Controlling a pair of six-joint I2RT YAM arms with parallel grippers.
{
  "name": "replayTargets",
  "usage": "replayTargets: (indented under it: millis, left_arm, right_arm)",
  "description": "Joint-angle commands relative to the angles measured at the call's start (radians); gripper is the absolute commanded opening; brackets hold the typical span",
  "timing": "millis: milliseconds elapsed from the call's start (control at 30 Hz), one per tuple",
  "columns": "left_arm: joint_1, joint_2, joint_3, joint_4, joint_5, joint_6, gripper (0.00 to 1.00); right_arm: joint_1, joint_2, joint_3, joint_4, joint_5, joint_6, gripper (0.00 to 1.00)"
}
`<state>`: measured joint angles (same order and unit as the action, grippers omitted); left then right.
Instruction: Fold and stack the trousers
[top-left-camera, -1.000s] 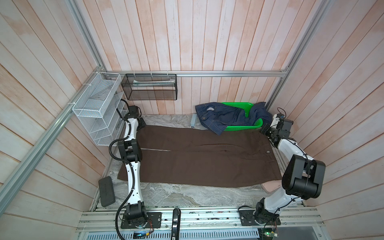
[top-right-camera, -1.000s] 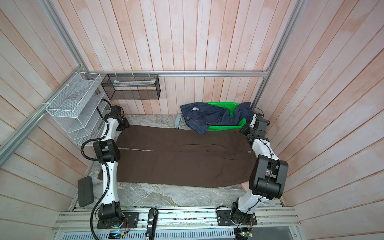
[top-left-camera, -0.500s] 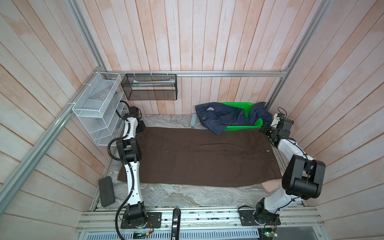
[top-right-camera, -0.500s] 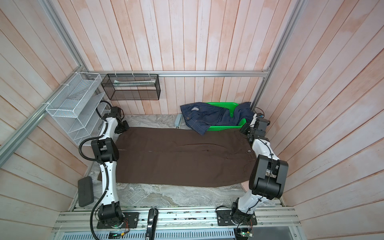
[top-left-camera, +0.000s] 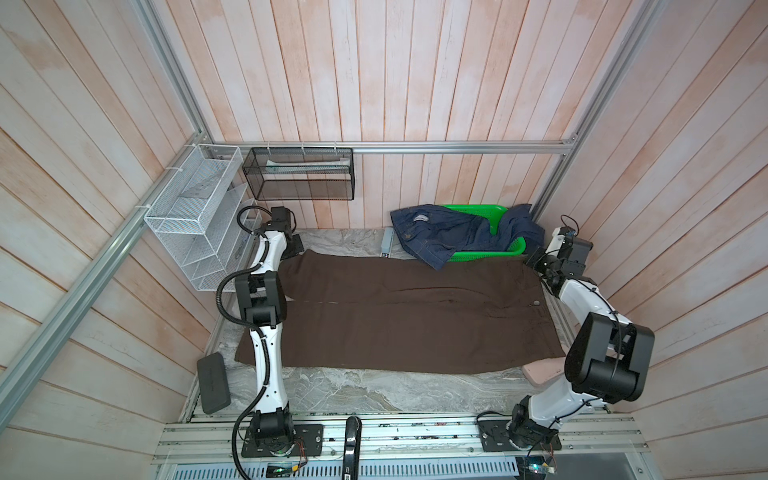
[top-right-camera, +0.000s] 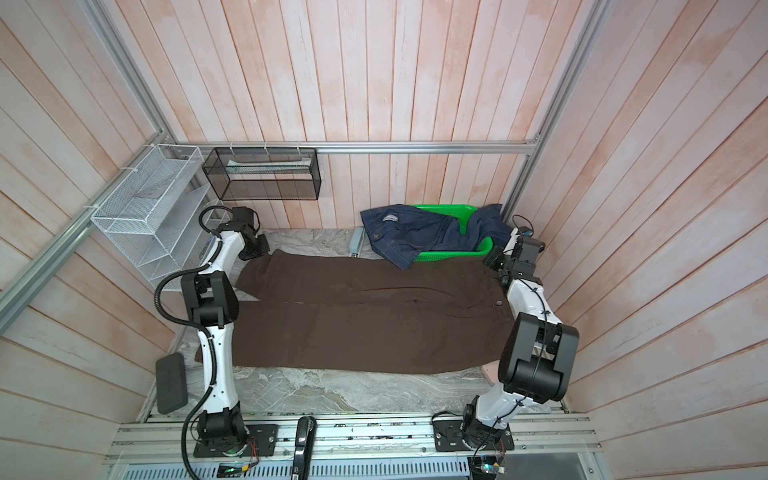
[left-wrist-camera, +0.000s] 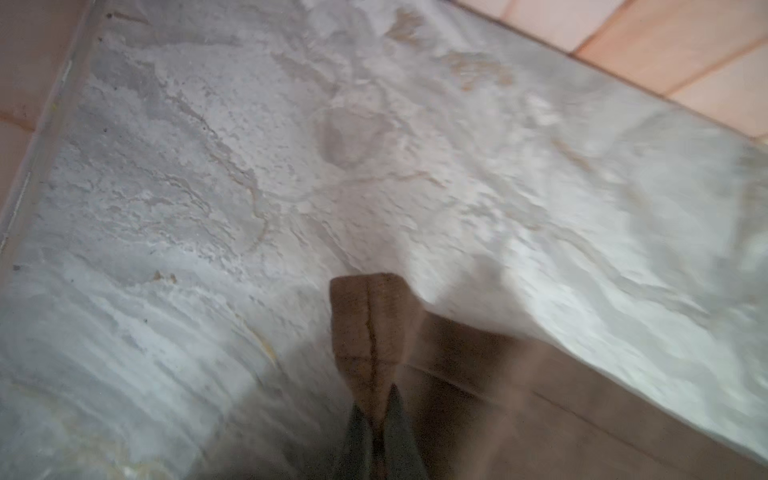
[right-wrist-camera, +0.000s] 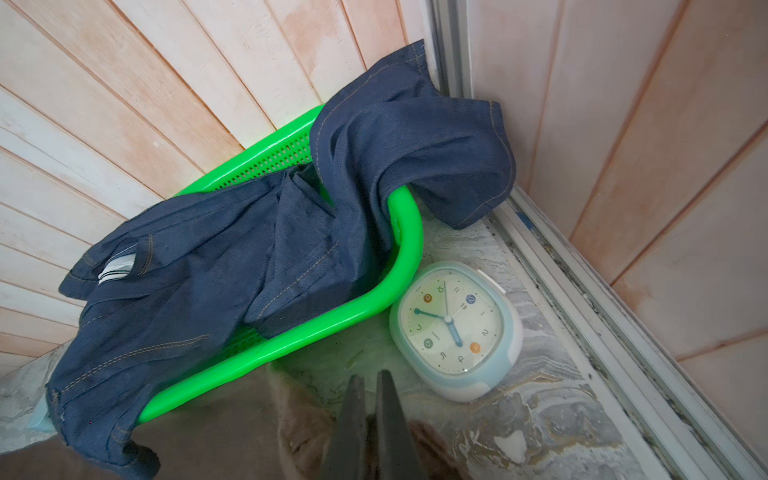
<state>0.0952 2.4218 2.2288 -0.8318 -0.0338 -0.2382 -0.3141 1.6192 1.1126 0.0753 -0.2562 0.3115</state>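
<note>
One pair of trousers (top-left-camera: 399, 316), pinched by left claw (left-wrist-camera: 376, 399), right claw (right-wrist-camera: 370, 378)

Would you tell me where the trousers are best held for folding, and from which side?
At the far corners of the trousers, hem and waistband, from above: the legs lie flat side by side, so lifting that edge should lay one over the other. The left gripper and right gripper hold there.

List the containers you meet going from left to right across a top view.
white rack → black mesh basket → green basket
</note>
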Motion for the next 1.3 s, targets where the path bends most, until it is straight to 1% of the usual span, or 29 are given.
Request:
replayTargets:
  millis: [0, 367, 467, 633, 800, 1000, 1100, 1200, 1267]
  left_arm:
    - [0.009, -0.226, -0.166, 0.257, 0.009, 0.009, 0.00]
    - [0.053, -0.637, -0.686, 0.463, -0.011, -0.042, 0.00]
    - [0.070, -0.719, -0.774, 0.472, -0.025, -0.045, 0.00]
    - [0.090, -0.812, -0.868, 0.454, -0.051, -0.046, 0.00]
    - [0.098, -0.802, -0.878, 0.332, -0.090, -0.063, 0.00]
    - [0.086, -0.683, -0.809, 0.121, -0.070, -0.073, 0.00]
    - [0.066, -0.648, -0.784, 0.048, -0.120, -0.066, 0.00]
    - [0.066, -0.643, -0.792, 0.002, -0.173, -0.066, 0.00]
    - [0.071, -0.633, -0.796, -0.029, -0.206, -0.062, 0.00]
  right_arm:
    - [-0.030, -0.071, -0.044, 0.011, 0.042, 0.007, 0.00]
    - [-0.057, -0.223, -0.197, -0.002, 0.124, 0.008, 0.00]
    - [-0.059, -0.272, -0.225, -0.021, 0.131, 0.001, 0.00]
    - [-0.063, -0.349, -0.275, -0.055, 0.146, -0.012, 0.00]
    - [-0.065, -0.396, -0.321, -0.107, 0.167, -0.024, 0.00]
    - [-0.062, -0.358, -0.306, -0.261, 0.209, -0.033, 0.00]
    - [-0.060, -0.321, -0.289, -0.340, 0.240, -0.044, 0.00]
    - [-0.061, -0.303, -0.283, -0.397, 0.319, -0.055, 0.00]
    - [-0.061, -0.308, -0.300, -0.395, 0.363, -0.057, 0.00]
